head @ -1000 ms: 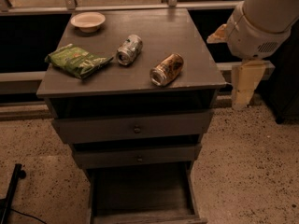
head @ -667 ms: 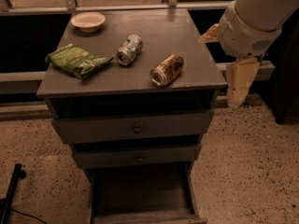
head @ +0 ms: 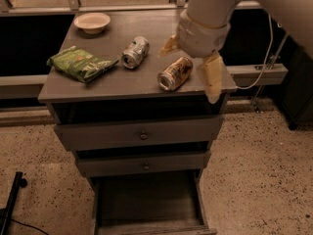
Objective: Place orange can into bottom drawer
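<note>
The orange can [head: 175,74] lies on its side near the front right of the grey cabinet top [head: 107,80], its silver end facing front left. My gripper [head: 191,65] hangs over the can's right end, open, with one pale finger [head: 212,82] at the front right of the can and the other [head: 170,45] behind it. It holds nothing. The bottom drawer [head: 146,202] is pulled out below the two shallower knobbed drawers, and its inside is bare.
A silver-grey can [head: 135,52] lies left of the orange can. A green snack bag [head: 78,63] lies at the left, and a pale bowl [head: 92,22] sits at the back left. A cable [head: 266,58] hangs right of the cabinet. Speckled floor surrounds it.
My arm has swung left from beside the cabinet's right edge to over its top, so the gripper now hangs at the orange can. The can has not moved.
</note>
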Motion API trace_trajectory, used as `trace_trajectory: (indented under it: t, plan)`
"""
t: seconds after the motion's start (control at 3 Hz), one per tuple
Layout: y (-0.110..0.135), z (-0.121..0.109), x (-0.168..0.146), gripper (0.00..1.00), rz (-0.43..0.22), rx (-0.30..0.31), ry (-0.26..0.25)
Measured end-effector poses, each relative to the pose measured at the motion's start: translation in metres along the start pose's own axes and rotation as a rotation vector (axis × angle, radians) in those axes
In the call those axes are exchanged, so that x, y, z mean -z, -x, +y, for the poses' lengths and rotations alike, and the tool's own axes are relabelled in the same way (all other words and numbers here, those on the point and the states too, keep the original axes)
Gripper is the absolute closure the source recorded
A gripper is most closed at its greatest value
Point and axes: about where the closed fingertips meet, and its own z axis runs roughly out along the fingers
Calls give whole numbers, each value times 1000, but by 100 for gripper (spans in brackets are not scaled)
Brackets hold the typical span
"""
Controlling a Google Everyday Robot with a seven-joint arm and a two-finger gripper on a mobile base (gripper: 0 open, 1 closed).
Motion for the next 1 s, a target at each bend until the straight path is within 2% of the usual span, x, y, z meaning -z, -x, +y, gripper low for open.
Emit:
trace_trajectory:
  t: [0.33,0.67,1.0]
  plan:
    - [13,-26,-29,0,-38,139,42]
    - [11,-61,-65,0,-64,227,78]
    - [11,-67,-67,0,-60,226,55]
